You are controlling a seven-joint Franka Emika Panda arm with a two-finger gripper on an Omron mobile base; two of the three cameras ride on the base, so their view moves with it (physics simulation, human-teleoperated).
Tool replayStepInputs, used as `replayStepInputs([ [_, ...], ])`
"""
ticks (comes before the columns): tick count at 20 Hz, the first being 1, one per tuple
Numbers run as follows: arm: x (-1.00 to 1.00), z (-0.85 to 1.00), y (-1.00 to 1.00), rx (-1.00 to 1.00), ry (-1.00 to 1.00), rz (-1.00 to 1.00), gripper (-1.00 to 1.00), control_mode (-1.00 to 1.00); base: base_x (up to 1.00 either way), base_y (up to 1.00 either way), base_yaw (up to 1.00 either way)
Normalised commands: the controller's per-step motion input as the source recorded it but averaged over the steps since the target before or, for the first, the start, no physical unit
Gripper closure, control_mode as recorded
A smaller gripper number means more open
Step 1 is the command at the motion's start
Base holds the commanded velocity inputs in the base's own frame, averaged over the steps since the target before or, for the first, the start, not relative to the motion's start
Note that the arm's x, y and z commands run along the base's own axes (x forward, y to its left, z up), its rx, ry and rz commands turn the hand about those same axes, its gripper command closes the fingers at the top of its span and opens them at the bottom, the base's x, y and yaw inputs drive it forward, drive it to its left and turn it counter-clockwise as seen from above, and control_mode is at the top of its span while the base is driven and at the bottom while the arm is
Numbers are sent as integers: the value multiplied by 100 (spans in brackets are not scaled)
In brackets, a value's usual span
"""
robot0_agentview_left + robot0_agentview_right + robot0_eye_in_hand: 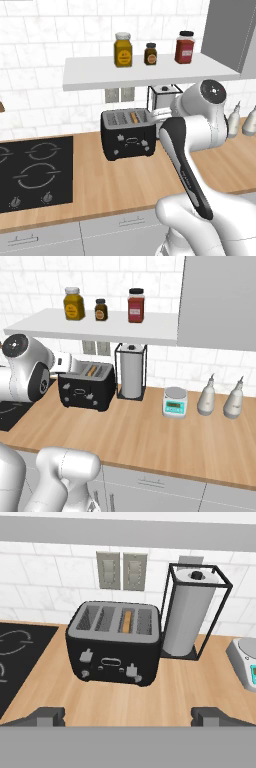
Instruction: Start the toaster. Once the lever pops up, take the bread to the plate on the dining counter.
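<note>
Pincer [128,714], jaws spread wide and holding nothing, hovers above the wooden counter [150,702], apart from the toaster [115,643], which stands straight ahead of it between its 2 fingertips [47,714]. The black toaster has 4 slots; the bread [128,621] stands in the 3rd slot from the left, sunk low. Its front carries 2 pale levers and small knobs; any markings are too small to read. Right of the toaster stands a paper-towel holder [195,612], then a kitchen scale [175,401] whose display is illegible. Above, a shelf [100,326] bears 3 jars [74,304] with unreadable labels. A black cooktop [35,172] lies to the left.
</note>
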Motion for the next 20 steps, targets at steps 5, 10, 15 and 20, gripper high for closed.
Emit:
replayStepInputs([
  [5,0,0,0,0,0,0,-100,-100,0,0,0],
  [10,0,0,0,0,0,0,-100,-100,0,0,0],
  [15,0,0,0,0,0,0,-100,-100,0,0,0],
  [20,0,0,0,0,0,0,-100,-100,0,0,0],
])
